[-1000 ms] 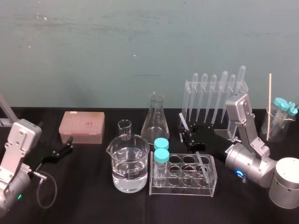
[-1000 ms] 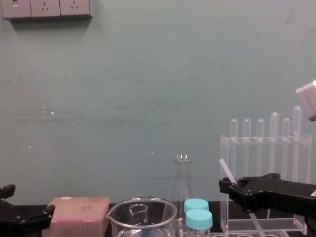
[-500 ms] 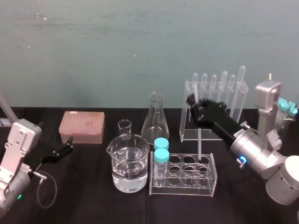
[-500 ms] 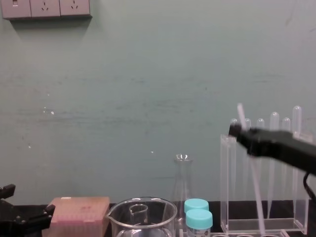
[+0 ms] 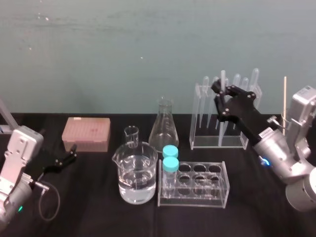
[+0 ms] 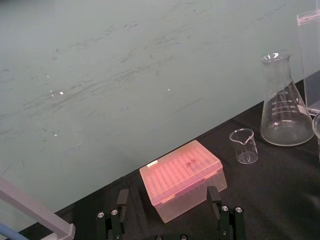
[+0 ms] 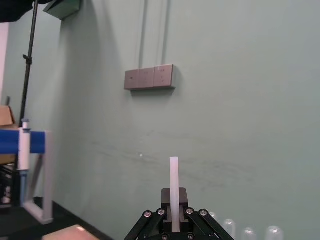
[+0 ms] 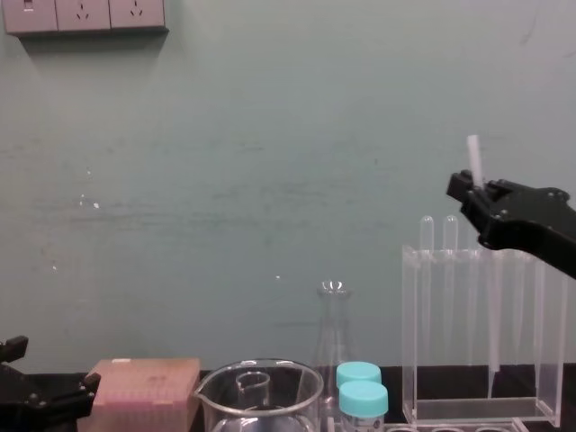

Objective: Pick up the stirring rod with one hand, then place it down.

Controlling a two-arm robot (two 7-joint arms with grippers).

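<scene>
While pinched in right tool, stirring rod upright, thin, whitish

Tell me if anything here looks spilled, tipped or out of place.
Nothing stands out. The beaker, flask and capped tubes stand upright, nothing spilled; the right gripper holds the stirring rod nearly upright above the table. The left gripper is parked at left, open.

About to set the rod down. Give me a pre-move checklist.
1. Right pincer shut on stirring rod: ok.
2. Rod near upright: ok.
3. Rod's lower end above the tube rack: ok.
4. Gap between rod and pipette rack: cannot tell, they overlap in head and chest views.
5. Left pincer open, parked far left by the pink box: ok.
</scene>
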